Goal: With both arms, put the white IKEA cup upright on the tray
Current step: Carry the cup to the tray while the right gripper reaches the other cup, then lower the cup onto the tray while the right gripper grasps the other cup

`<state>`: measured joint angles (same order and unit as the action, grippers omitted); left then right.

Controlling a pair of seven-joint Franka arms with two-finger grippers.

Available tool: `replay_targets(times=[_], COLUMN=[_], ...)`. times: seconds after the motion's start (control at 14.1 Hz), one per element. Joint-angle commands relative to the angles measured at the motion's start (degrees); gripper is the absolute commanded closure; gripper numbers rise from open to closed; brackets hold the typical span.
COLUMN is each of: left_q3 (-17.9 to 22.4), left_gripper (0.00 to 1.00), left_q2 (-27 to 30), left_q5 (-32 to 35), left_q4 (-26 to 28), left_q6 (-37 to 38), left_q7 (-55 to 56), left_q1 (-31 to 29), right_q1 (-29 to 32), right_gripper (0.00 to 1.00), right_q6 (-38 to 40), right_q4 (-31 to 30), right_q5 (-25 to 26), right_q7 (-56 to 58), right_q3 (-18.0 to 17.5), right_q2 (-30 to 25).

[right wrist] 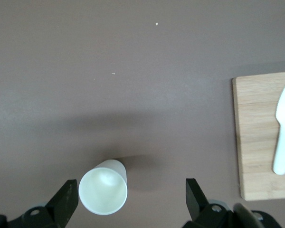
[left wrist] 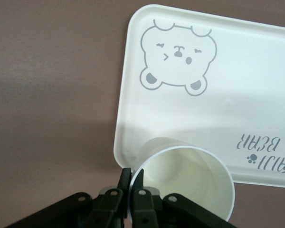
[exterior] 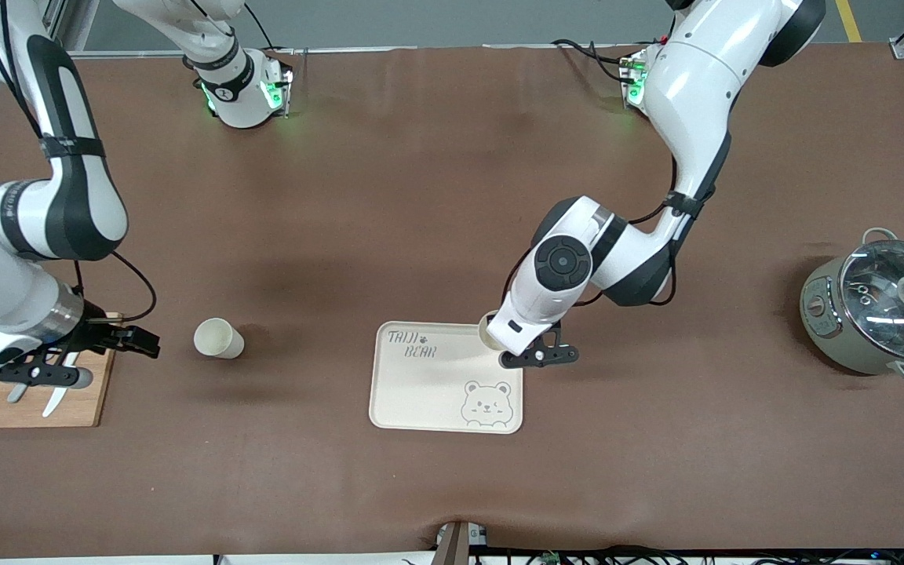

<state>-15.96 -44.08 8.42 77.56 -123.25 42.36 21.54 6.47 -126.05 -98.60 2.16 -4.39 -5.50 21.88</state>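
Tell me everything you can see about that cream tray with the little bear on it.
The tray is a flat, cream, plastic-looking rectangle with rounded corners and a low raised rim. A grey winking bear is drawn in one corner and grey "TAIJI BEAR" lettering in the diagonally opposite one. It lies flat on the brown table, near the middle, on the side nearer the front camera. The left gripper holds a white cup by its rim over the tray's corner toward the left arm's end; whether the cup touches the tray cannot be told.
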Motion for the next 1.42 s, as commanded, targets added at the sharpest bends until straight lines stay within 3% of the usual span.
replay_targets(times=[0.0,0.64,1.34], left_q3=[0.84,5.49,5.76], left_gripper=[1.00,1.00,1.00], left_q2=[-1.62,-4.43,-6.11], left_q5=[1.33,1.42,1.51], left_q4=[-1.80,-1.71,-1.71], left_q6=[-1.55,-10.16,-14.20], left_q7=[2.28,3.52,3.60], left_q1=[1.58,5.88,6.24], right_q1=[0.12,0.30,0.65], right_gripper=[0.00,0.00,0.00], right_q6=[-4.98,-10.26,-18.61], right_q4=[-4.14,-8.36,-14.33], right_q5=[0.74,1.53,2.06], right_q7=[-0.18,-0.18,-0.10], right_q3=[-0.39,-0.39,-0.30], right_q2=[-0.35,-0.08,0.27])
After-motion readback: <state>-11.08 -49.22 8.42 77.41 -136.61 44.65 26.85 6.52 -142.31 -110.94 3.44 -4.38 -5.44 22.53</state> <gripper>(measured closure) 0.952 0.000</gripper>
